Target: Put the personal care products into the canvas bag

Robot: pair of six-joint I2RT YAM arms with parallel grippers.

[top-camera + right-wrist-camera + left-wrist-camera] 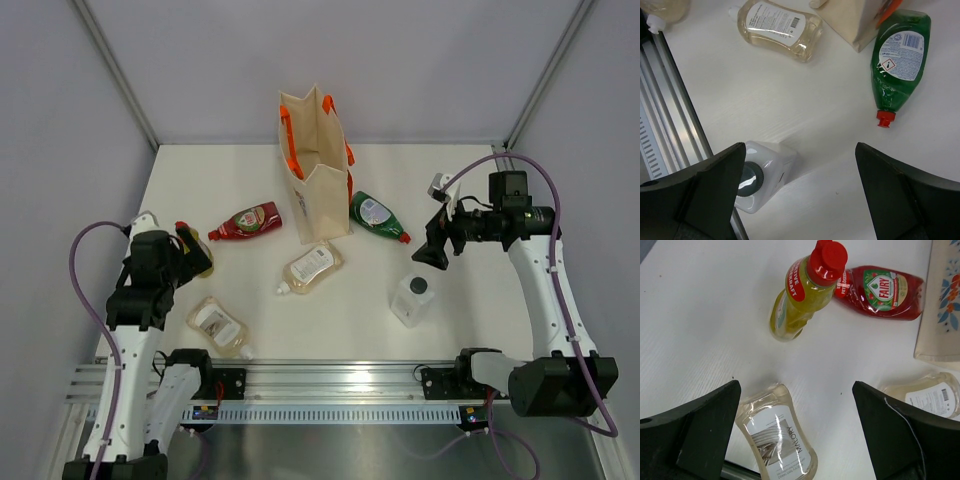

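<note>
The canvas bag stands upright at the back centre, orange handles up. A red bottle lies to its left and a green bottle to its right. One peach bottle lies in front of the bag, another near the front rail. The olive-yellow red-capped bottle stands beside my left gripper, which is open above the table. My left gripper has the near peach bottle below it. My right gripper hangs open, empty, above the clear black-capped bottle.
A metal rail runs along the table's near edge, close to the near peach bottle. Grey walls close the table at the left, right and back. The clear bottle stands next to the rail.
</note>
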